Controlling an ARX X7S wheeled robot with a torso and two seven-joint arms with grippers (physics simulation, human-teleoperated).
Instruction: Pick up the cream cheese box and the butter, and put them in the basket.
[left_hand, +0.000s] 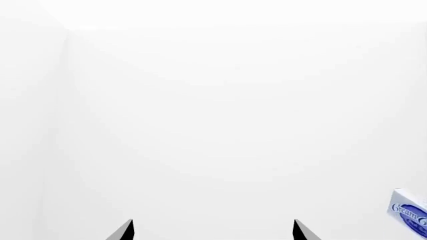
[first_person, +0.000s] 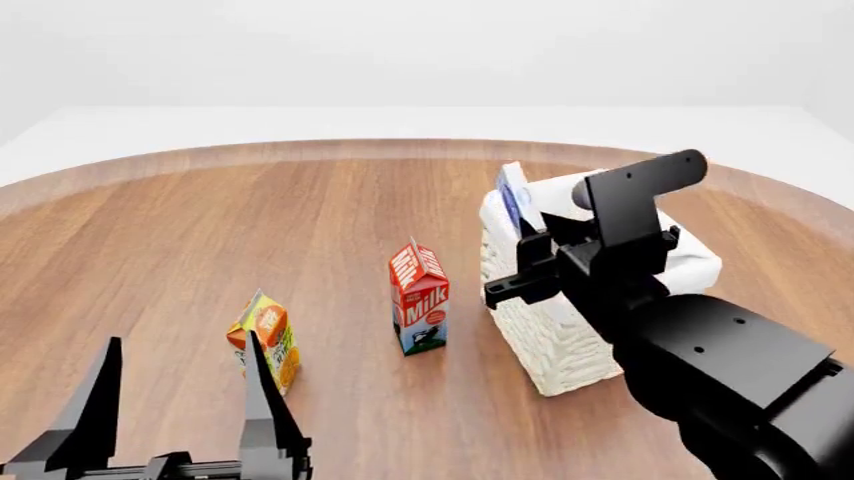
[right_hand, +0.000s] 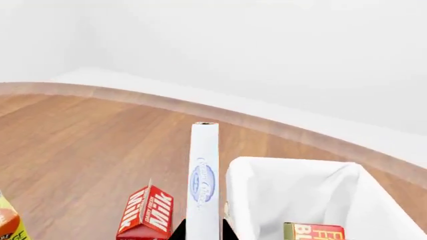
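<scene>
My right gripper (right_hand: 203, 231) is shut on the cream cheese box (right_hand: 203, 175), a thin white box with a blue oval mark, held upright on its narrow edge. In the head view the cream cheese box (first_person: 514, 196) stands over the left rim of the white wicker basket (first_person: 567, 350), with the right gripper (first_person: 523, 234) just below it. The red-orange butter (right_hand: 313, 232) lies inside the basket (right_hand: 293, 192), against its near wall. The right arm hides the butter in the head view. My left gripper (first_person: 183, 342) is open and holds nothing, low at the near left. The cream cheese box (left_hand: 408, 212) shows at the edge of the left wrist view.
A red-and-white milk carton (first_person: 419, 298) stands just left of the basket. An orange juice carton (first_person: 267, 338) stands further left, close to the left gripper's right finger (first_person: 256, 390). The round wooden table (first_person: 200, 230) curves away at the back.
</scene>
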